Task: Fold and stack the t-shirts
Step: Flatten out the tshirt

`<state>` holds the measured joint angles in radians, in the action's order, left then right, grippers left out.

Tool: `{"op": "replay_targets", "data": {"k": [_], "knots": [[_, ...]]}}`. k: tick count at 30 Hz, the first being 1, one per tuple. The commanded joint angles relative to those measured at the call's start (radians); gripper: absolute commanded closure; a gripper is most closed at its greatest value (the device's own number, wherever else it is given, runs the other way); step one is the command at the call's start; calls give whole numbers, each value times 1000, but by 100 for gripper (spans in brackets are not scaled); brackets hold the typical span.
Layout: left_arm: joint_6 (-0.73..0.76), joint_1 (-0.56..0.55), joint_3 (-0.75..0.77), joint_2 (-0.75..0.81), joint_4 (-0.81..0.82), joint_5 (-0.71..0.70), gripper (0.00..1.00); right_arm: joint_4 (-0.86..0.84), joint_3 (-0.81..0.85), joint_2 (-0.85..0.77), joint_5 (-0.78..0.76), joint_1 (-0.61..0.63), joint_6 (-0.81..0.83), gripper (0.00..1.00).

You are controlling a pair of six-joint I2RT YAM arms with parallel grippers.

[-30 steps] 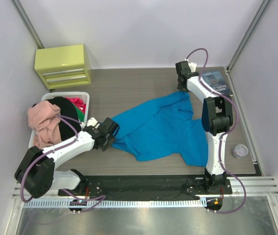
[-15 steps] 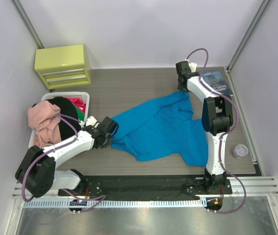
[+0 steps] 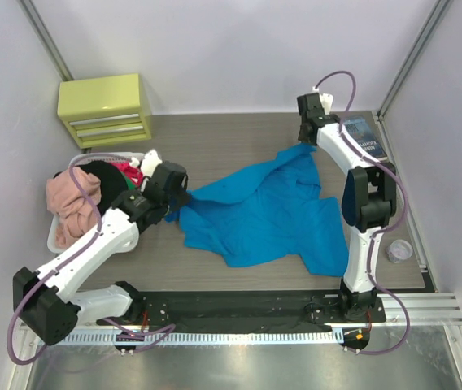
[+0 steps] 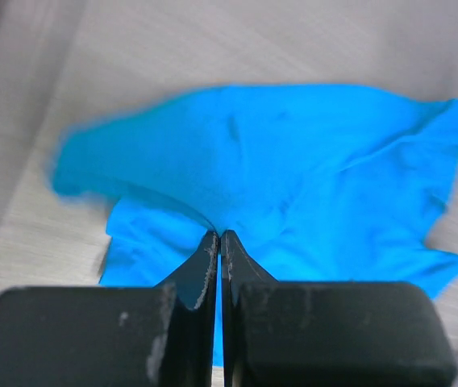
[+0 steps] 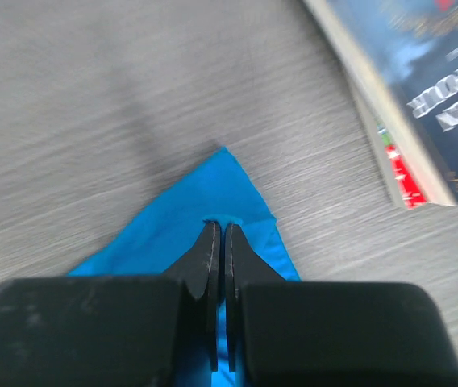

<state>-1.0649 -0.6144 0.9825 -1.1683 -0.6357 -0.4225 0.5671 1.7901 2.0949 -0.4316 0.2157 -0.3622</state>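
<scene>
A bright turquoise-blue t-shirt (image 3: pixel 268 213) lies crumpled across the middle of the wooden table (image 3: pixel 215 142). My left gripper (image 3: pixel 174 199) is shut on the shirt's left edge; in the left wrist view a pinch of blue cloth (image 4: pixel 293 177) sits between the closed jaws (image 4: pixel 218 235). My right gripper (image 3: pixel 306 146) is shut on the shirt's far corner, and the right wrist view shows that blue corner (image 5: pixel 213 193) clamped at its tips (image 5: pixel 218 226). More t-shirts, pink (image 3: pixel 72 203), black and red, are heaped in a white basket (image 3: pixel 58 240) at the left.
A yellow-green drawer box (image 3: pixel 103 109) stands at the back left. Dark-blue-covered books (image 3: pixel 361 136) (image 5: pixel 422 89) lie at the back right, close to the right gripper. A small round container (image 3: pixel 398 250) sits at the right edge.
My left gripper closed on the shirt's left edge and has lifted and pulled it back. The right gripper has lifted its corner slightly.
</scene>
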Motion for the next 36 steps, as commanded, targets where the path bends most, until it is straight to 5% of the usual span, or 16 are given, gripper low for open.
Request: {"op": "replay_targets", "data": {"k": [1, 11, 16, 20, 28, 36], "knots": [[161, 5, 162, 56, -77, -39, 100, -15, 38, -217, -19, 2, 32, 99], [220, 4, 381, 157, -232, -36, 100, 92, -1, -539, -18, 2, 54, 99], [188, 4, 371, 225, -330, -24, 100, 201, -122, -712, 16, 2, 22, 99], [145, 4, 216, 200, -299, 62, 100, 214, -343, -820, 94, 4, -41, 99], [74, 5, 12, 20, -65, 169, 100, -5, -779, -828, 154, 2, -153, 99], [172, 25, 165, -188, -73, 223, 100, -98, -701, -717, 146, 4, -153, 99]]}}
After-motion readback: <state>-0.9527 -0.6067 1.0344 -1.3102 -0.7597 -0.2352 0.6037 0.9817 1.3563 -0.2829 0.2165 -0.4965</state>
